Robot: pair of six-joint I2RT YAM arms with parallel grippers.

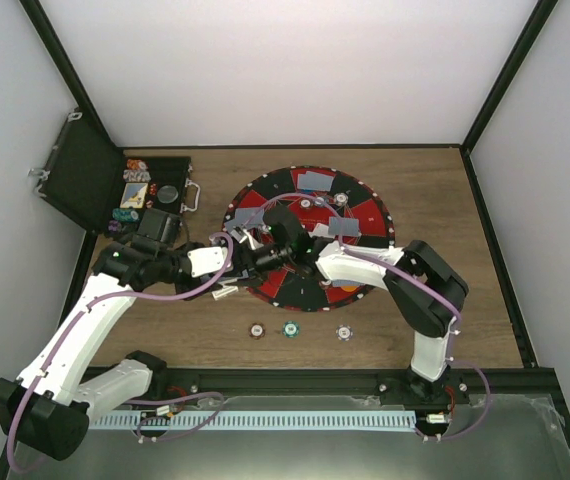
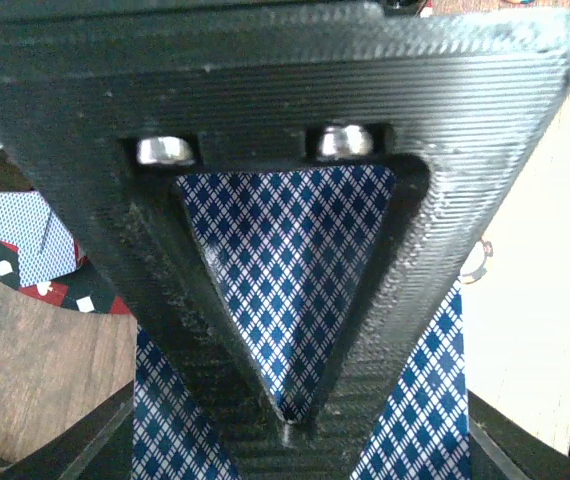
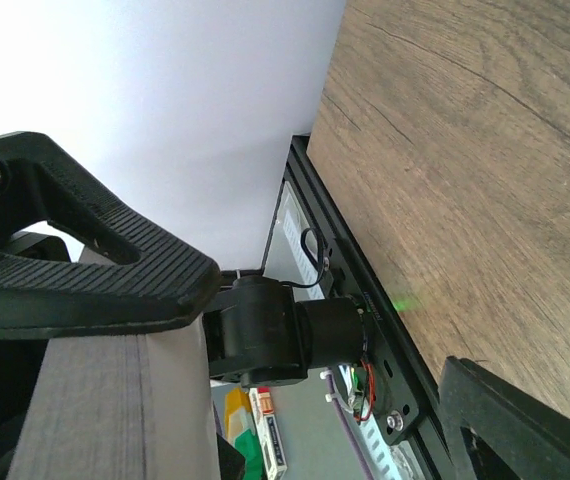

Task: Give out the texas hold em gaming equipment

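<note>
cards point(image 2: 285, 270) mostly hidden behind left gripper point(image 2: 285, 438)

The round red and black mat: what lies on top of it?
On the mat, grey-blue cards lie at the far edge, and more right of centre. The left arm and the right arm cover its near-left part; what lies there cannot be seen.

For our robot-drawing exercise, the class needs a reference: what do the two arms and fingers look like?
Left arm and right arm have white shells between black joints, with purple cables looping along them. The fingers are black, ribbed, triangular frames fastened with silver screws.
</note>
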